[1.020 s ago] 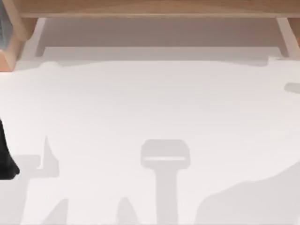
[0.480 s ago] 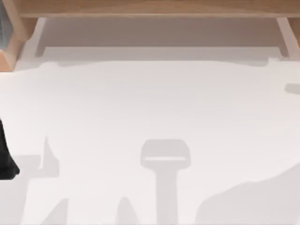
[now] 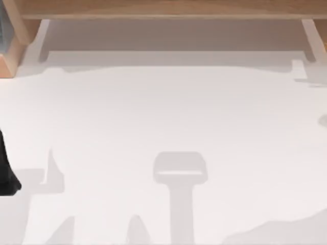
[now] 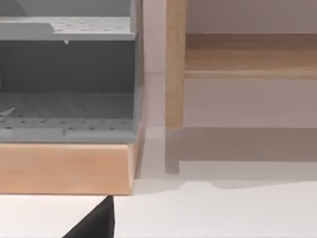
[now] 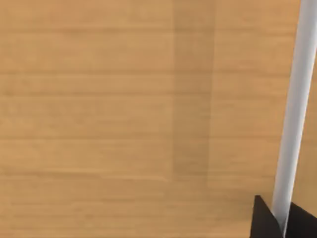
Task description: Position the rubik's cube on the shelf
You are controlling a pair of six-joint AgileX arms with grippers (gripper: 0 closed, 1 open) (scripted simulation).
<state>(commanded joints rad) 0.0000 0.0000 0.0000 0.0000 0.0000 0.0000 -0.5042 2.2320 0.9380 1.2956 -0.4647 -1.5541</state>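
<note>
The shelf (image 3: 163, 8) is a long light-brown wooden board across the far edge of the table, with wooden side supports (image 3: 312, 35) under it. In the left wrist view its post (image 4: 174, 64) and board (image 4: 250, 54) stand ahead. A dark part of my left arm (image 3: 6, 173) sits at the table's left edge, and a dark tip of my left gripper (image 4: 95, 224) shows low in its wrist view. My right gripper (image 5: 281, 222) is close against a light-brown wooden surface (image 5: 124, 114). The rubik's cube is out of view.
A grey perforated rack on a wooden base (image 4: 64, 168) stands at the far left, beside the shelf; its corner (image 3: 9, 46) is at the left edge of the top view. The white table (image 3: 163, 112) carries only shadows.
In the top view the shadows at the right have shifted. The large one at the lower right has shrunk toward the near edge. The small one at the right edge has slid nearer. The left arm is still.
</note>
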